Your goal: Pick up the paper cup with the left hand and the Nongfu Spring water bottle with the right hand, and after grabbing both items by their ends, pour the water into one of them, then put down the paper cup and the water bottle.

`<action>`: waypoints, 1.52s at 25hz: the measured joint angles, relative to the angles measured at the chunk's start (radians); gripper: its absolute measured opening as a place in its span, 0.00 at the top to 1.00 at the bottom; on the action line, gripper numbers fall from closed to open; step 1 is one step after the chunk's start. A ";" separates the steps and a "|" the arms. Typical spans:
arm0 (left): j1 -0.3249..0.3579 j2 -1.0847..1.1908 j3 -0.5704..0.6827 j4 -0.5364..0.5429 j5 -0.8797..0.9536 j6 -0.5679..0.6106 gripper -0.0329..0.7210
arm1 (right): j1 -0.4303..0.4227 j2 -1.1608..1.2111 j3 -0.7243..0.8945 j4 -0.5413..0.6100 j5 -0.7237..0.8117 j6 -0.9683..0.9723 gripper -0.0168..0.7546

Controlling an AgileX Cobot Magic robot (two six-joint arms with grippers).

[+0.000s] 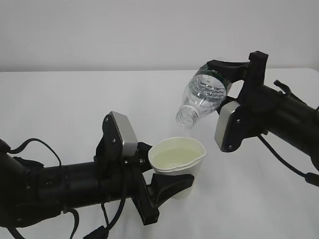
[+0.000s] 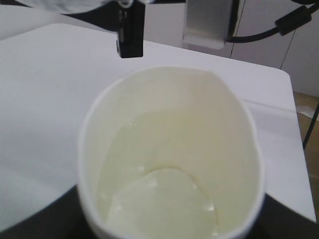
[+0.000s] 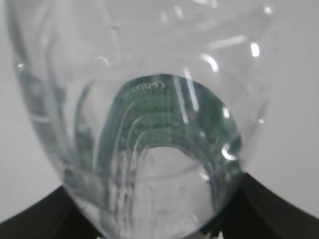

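The white paper cup (image 1: 177, 160) is held off the table by my left gripper (image 1: 162, 174), which is shut on its lower body. Pale water (image 2: 164, 209) lies in the cup (image 2: 169, 129), whose rim is squeezed oval. My left gripper (image 2: 169, 235) shows only as dark corners beneath it. The Nongfu Spring water bottle (image 1: 203, 93) is tipped, its open mouth pointing down just above the cup's far rim. No stream shows. My right gripper (image 1: 223, 82) is shut on the bottle's base end. In the right wrist view the clear bottle (image 3: 144, 99) fills the frame between my right gripper's (image 3: 149, 221) dark fingers (image 3: 271, 209).
Both arms hang over a plain white table (image 1: 75, 99). The table's right edge (image 2: 297, 149) shows in the left wrist view, with floor and a black cable beyond it. The right arm's finger (image 2: 130, 30) and silver plate (image 2: 205, 22) hang above the cup.
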 joint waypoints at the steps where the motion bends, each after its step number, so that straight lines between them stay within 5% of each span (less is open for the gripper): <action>1: 0.000 0.000 0.000 0.000 0.000 0.000 0.39 | 0.000 0.000 0.000 -0.003 0.000 0.017 0.36; 16: 0.000 0.000 0.000 0.000 0.000 0.000 0.39 | 0.000 0.000 0.000 -0.003 0.000 0.387 0.36; 38: 0.000 0.000 0.000 0.000 0.000 0.000 0.39 | 0.000 -0.001 0.038 0.221 -0.002 0.873 0.36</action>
